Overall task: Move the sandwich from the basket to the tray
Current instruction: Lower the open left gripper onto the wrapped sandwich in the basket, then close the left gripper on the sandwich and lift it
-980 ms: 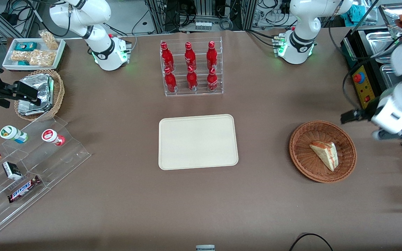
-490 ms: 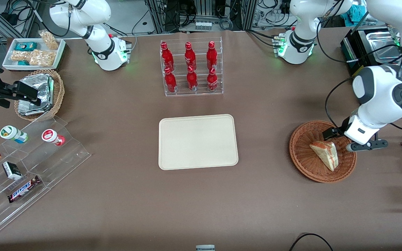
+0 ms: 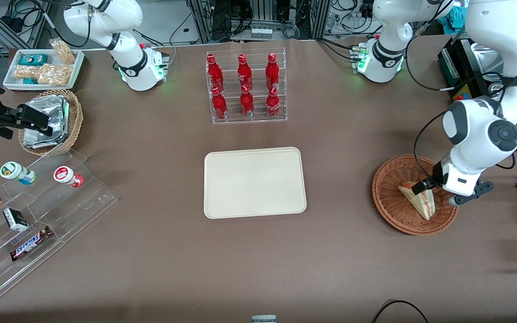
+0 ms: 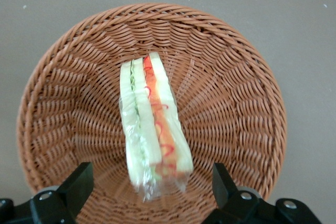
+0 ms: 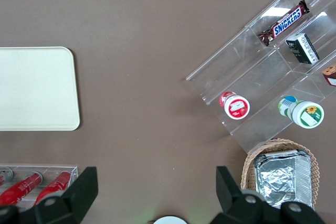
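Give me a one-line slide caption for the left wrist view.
Open end effector poised above the wrapped sandwich lying in the wicker basket, fingers straddling it, not yet gripping.

Brown table (image 3: 159,269), cable-strewn racks (image 3: 263,18) above

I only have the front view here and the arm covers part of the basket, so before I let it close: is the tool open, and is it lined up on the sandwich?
Observer: The tool is open; in the left wrist view its two fingers stand wide apart, one on each side of the sandwich.
Operator: Is it touching the sandwich yet?
Observer: No. There is a gap between each finger and the wrap, with the weave of the basket showing in it.
Operator: How does the sandwich lie?
Observer: On its side at the basket's middle, cut edge up: pale bread, a green layer and a red-orange one, under clear wrap.
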